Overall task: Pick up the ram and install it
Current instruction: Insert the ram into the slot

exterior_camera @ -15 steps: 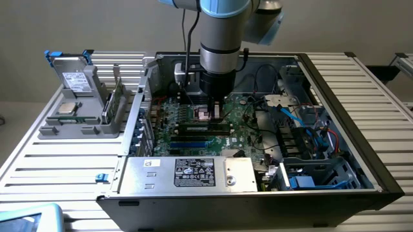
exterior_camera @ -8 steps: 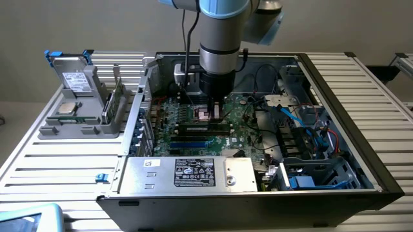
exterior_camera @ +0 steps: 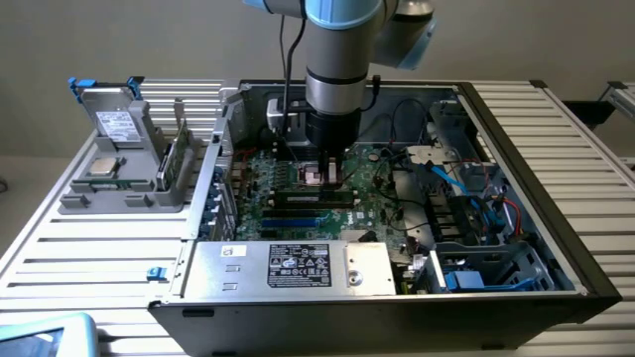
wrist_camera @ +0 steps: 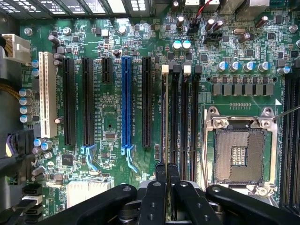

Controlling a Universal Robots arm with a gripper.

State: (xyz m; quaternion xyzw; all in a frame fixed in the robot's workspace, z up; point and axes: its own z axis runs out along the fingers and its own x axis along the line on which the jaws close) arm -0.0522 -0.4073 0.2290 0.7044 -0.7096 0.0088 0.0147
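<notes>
The ram (wrist_camera: pixel 164 117) stands edge-on along one of the long black memory slots beside the processor socket, so I see it as a thin pale line. In the exterior view the ram (exterior_camera: pixel 312 197) lies across the middle of the motherboard inside the open computer case. My gripper (wrist_camera: pixel 167 169) is shut on its top edge, one black finger on each side. Seen from outside, the gripper (exterior_camera: pixel 326 181) reaches straight down into the case.
An open processor socket (wrist_camera: pixel 243 154) sits close beside the memory slots, with a blue slot (wrist_camera: pixel 126 103) and a white slot (wrist_camera: pixel 46 93) further off. Case walls, the power supply (exterior_camera: pixel 288 264) and cables (exterior_camera: pixel 466 193) hem the arm in. A grey holder (exterior_camera: pixel 124 171) stands outside.
</notes>
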